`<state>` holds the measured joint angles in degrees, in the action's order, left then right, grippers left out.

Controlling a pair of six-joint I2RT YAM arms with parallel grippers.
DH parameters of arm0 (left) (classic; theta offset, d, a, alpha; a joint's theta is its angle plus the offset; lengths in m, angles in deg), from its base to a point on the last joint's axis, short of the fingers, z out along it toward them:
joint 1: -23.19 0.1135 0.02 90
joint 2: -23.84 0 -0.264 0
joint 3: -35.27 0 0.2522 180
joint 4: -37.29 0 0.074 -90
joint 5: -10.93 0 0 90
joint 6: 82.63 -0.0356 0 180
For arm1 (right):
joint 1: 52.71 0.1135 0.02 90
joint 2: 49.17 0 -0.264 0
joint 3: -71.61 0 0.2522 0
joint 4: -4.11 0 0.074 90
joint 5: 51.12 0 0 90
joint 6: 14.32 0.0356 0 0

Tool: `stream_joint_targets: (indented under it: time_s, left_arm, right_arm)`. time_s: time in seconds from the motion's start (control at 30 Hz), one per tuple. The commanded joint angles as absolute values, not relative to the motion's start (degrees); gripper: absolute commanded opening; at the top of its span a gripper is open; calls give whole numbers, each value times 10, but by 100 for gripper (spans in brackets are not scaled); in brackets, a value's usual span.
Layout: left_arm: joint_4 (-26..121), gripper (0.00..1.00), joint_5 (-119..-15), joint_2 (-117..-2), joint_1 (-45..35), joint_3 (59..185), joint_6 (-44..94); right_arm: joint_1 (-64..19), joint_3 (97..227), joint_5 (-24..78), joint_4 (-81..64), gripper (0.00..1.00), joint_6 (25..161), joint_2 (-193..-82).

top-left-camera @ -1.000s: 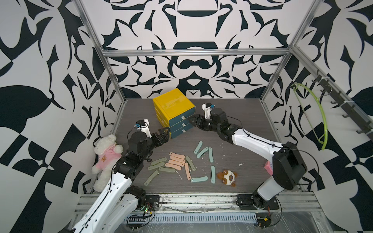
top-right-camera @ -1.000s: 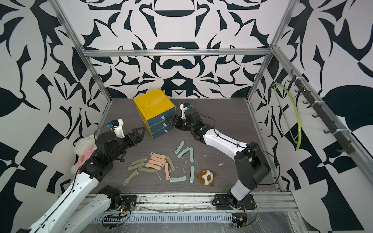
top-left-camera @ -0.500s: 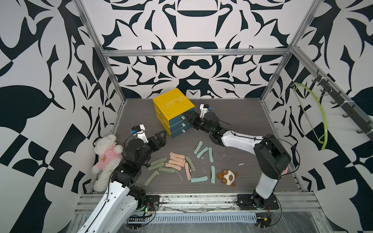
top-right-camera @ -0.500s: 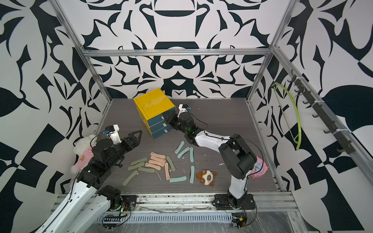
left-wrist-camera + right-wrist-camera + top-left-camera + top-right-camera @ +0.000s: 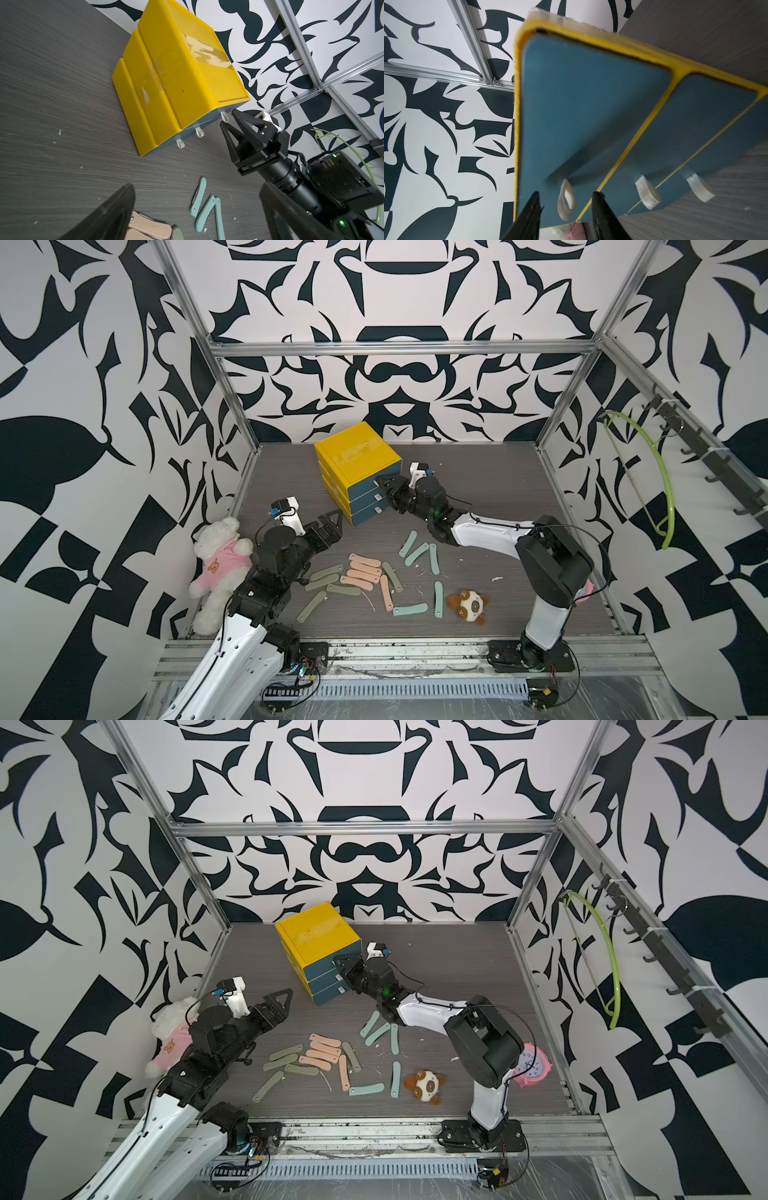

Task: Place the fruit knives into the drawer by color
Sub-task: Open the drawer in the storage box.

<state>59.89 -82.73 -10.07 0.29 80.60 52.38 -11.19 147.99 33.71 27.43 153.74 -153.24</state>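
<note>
Yellow plastic three-drawer cabinet (image 5: pixel 357 456) stood shut.
Black left gripper (image 5: pixel 330 524) gaped wide nearby; black right gripper (image 5: pixel 566 194) held its jaws apart either side of the dark teal top drawer's (image 5: pixel 581 114) pale loop tab (image 5: pixel 561 201); teal, peach and olive plastic fruit knives (image 5: pixel 363 570) lay loose on the grey tabletop (image 5: pixel 498 489).

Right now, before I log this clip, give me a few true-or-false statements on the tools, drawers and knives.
1. The right tool straddles the tab of the top drawer. True.
2. All three drawers of the cabinet are shut. True.
3. The left tool holds a pink knife. False: it is open and empty.
4. Some knives lie on the cabinet. False: all lie on the table.
</note>
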Motion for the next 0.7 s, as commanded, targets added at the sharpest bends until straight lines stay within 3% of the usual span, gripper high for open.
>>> stream_joint_targets:
  time_s: [0.0,0.17,0.5,0.67]
  left_arm:
    - [601,99,-830,-94,2,806,520]
    - [605,99,-828,-91,2,805,521]
    - [610,99,-824,-85,2,808,520]
    - [606,99,-823,-89,2,808,523]
  right_arm:
    - [-108,1485,350,298,43,1553,-1528]
    - [-108,1495,355,302,35,1552,-1540]
    - [-108,1478,364,310,0,1550,-1534]
    - [-108,1458,348,309,0,1546,-1507]
